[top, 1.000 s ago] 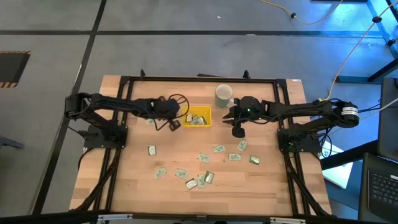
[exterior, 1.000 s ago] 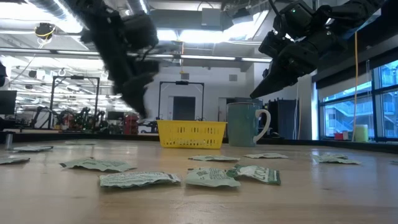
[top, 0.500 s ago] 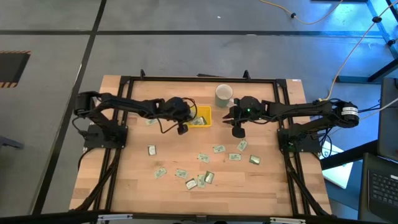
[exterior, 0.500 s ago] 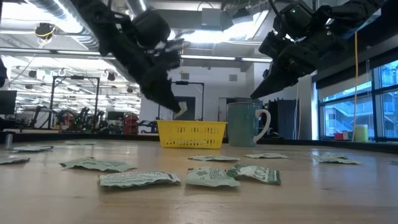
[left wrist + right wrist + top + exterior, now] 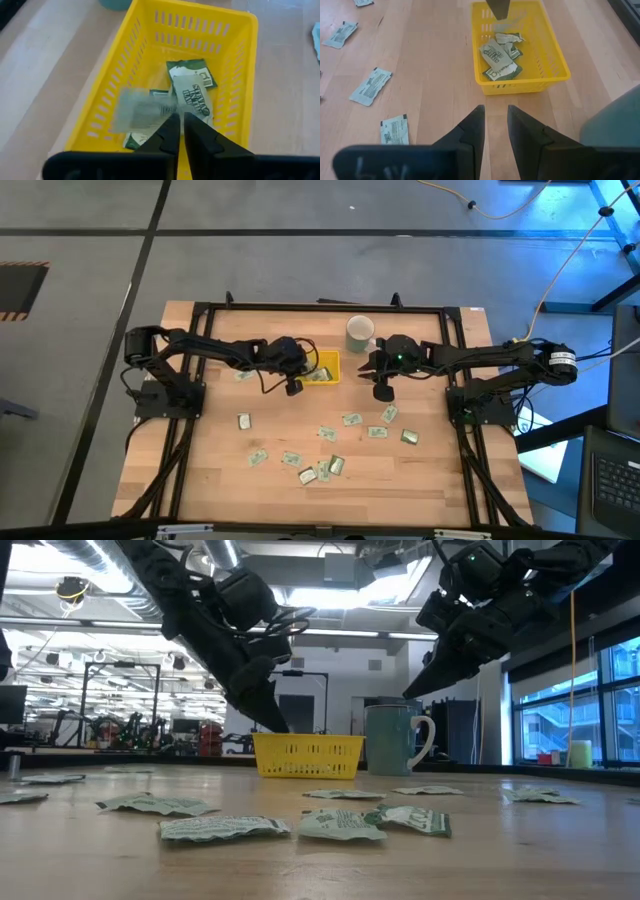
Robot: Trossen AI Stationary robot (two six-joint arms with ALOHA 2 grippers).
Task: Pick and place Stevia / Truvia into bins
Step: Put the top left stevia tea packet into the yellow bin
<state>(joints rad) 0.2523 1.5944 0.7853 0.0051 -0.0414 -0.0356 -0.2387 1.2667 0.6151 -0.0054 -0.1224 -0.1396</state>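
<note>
Left hand: moved over the yellow tray, fingers barely parted, blurred Stevia sachet just off their tips. Right hand: unchanged beside tray, fingers spread, empty.

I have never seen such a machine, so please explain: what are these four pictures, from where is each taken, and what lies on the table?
It is a robot with two dark arms at a wooden table. One picture looks straight down on the table, one looks level across it, and two come from cameras on the wrists. The left gripper hangs over the yellow tray; in its wrist picture a blurred sachet is at its tips, seemingly dropping onto other sachets lying in the tray. The right gripper waits on the tray's other side, jaws slightly apart, holding nothing. Many pale green sachets are scattered on the wood. A mug stands beside the tray.
</note>
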